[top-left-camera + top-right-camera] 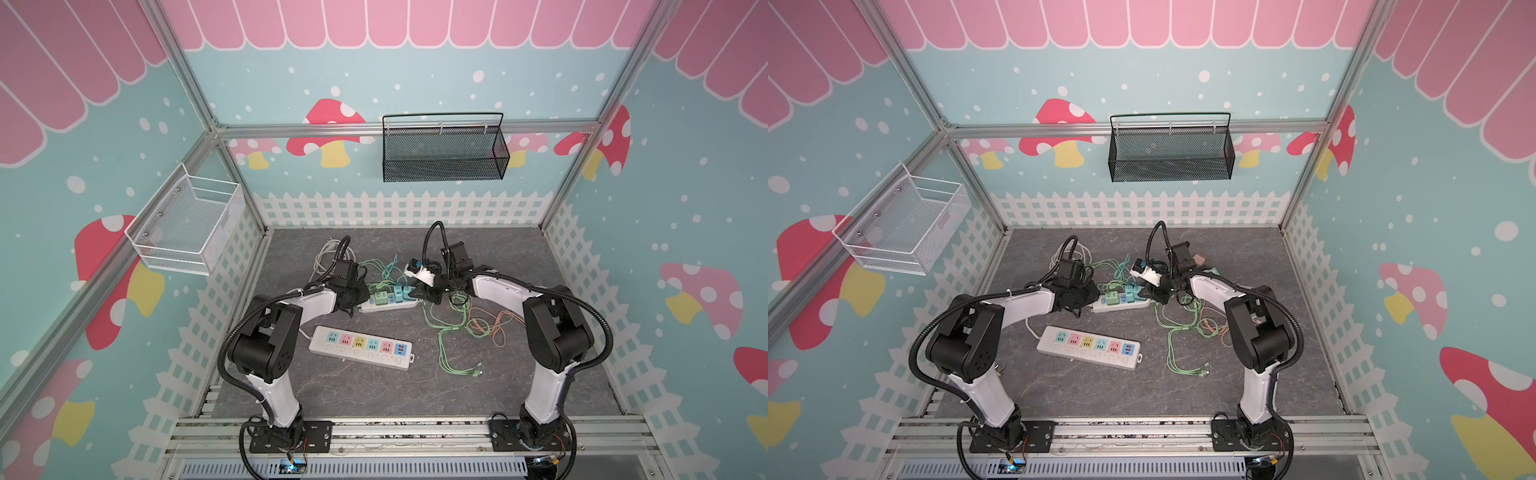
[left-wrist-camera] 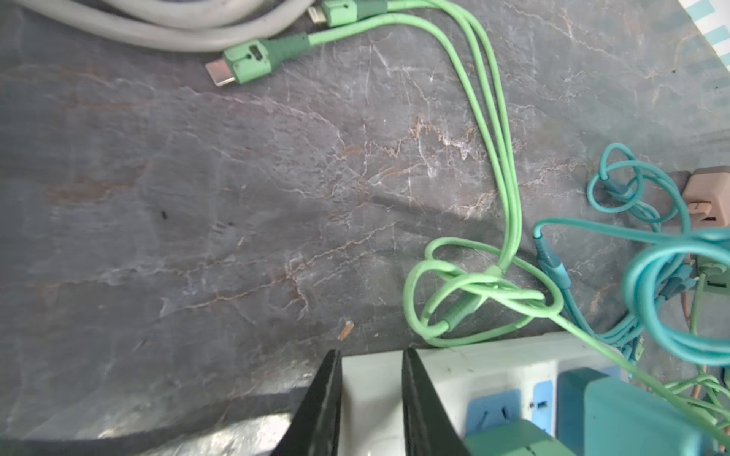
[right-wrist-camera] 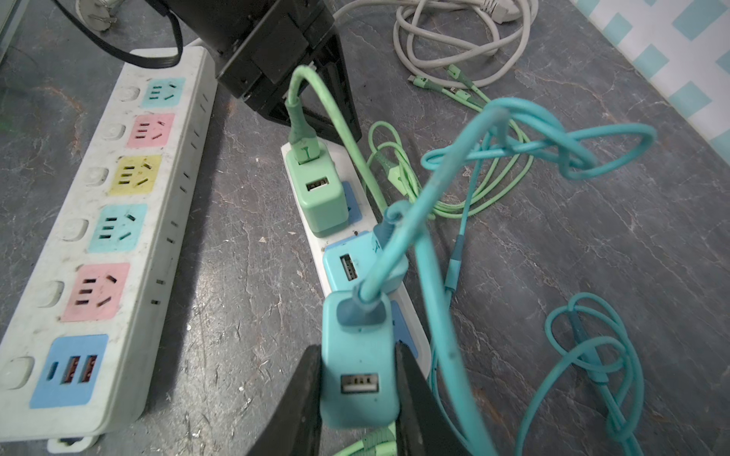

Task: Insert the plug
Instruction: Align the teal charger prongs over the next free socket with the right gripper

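Right claw (image 3: 357, 349) is closed on the teal plug (image 3: 355, 327), one jaw on each flat side, USB face toward the wrist camera. The plug is at the free end of the small strip (image 2: 493, 363), over the last blue socket face (image 3: 399, 327) and just beside the blue charger (image 3: 347, 268). The green charger (image 3: 320, 197) sits further along. The prongs are hidden under the plug body, so I cannot tell if they have entered.

Left claw (image 2: 371, 351) is at the strip's opposite end with a narrow gap, white casing showing between the jaws. I cannot tell whether it clamps the casing or only bears on it.

How to do the step well, as I judge it:
- Square the plug first. It looks slightly tilted against the strip's top, and a tilted push would jam the prongs on the socket rim.
- Press straight down, along the prongs. A sideways load would slide the light strip across the worktop (image 3: 592, 256).
- Make the left claw's bracing firm before the push (this matters most, since the strip looks free to skid).
- Watch the teal cable (image 3: 434, 177) looping up from the plug top. It crosses near the neighbouring charger and could drag.
- Leave the large strip (image 3: 189, 130) alone, as it lies apart from the small one.
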Tool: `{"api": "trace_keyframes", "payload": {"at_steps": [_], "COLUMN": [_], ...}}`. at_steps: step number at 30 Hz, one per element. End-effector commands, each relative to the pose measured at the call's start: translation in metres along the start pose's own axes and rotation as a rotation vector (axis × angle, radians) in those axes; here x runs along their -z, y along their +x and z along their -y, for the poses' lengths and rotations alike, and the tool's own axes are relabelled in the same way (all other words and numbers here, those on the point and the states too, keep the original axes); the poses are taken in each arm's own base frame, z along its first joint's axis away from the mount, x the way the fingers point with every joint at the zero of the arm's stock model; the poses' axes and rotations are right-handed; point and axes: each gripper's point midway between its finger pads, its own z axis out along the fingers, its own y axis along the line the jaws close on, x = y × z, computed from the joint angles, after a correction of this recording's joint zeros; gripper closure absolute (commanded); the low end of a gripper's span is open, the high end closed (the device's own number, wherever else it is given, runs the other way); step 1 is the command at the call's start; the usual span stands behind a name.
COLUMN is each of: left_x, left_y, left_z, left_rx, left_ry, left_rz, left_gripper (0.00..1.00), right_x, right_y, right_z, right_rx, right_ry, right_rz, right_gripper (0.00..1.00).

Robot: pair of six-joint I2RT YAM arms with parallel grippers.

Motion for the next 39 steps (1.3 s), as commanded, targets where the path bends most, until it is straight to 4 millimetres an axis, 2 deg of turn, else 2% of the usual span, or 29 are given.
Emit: {"api": "trace_keyframes", "payload": {"at_steps": [1, 4, 23, 29, 33, 39], "left_x": [-0.004, -0.005, -0.013, -0.014, -0.017, -0.019], "left_y": [0.005, 0.006, -0.004, -0.009, -0.008, -0.009], "left_z": [0.002, 0.001, 0.009, 0.013, 0.012, 0.012], "left_rx": [-0.015, -0.019, -0.034, -0.043, -0.042, -0.041], "left_ry": [0.012, 0.007, 0.022, 0.022, 0.02, 0.017], "left_rz": [-0.029, -0.031, -0.03, -0.032, -0.036, -0.038], "left_gripper": [0.74, 0.74, 0.74, 0.74, 0.74, 0.75], "right_x": [0.001, -0.005, -0.015, 0.0, 0.014, 0.021], "right_y": [-0.003, 0.008, 0.015, 0.004, -0.005, -0.005], "right_z": [0.002, 0.004, -0.004, -0.011, -0.007, -0.004], "right_rx": [0.048, 0.04, 0.069, 0.101, 0.103, 0.096], "right_ry": [-0.02, -0.041, -0.15, -0.159, -0.158, -0.158], "right_rz": [0.019, 0.008, 0.039, 0.074, 0.13, 0.155], "right_gripper": [1.0, 1.0, 1.0, 1.0, 1.0, 1.0]}}
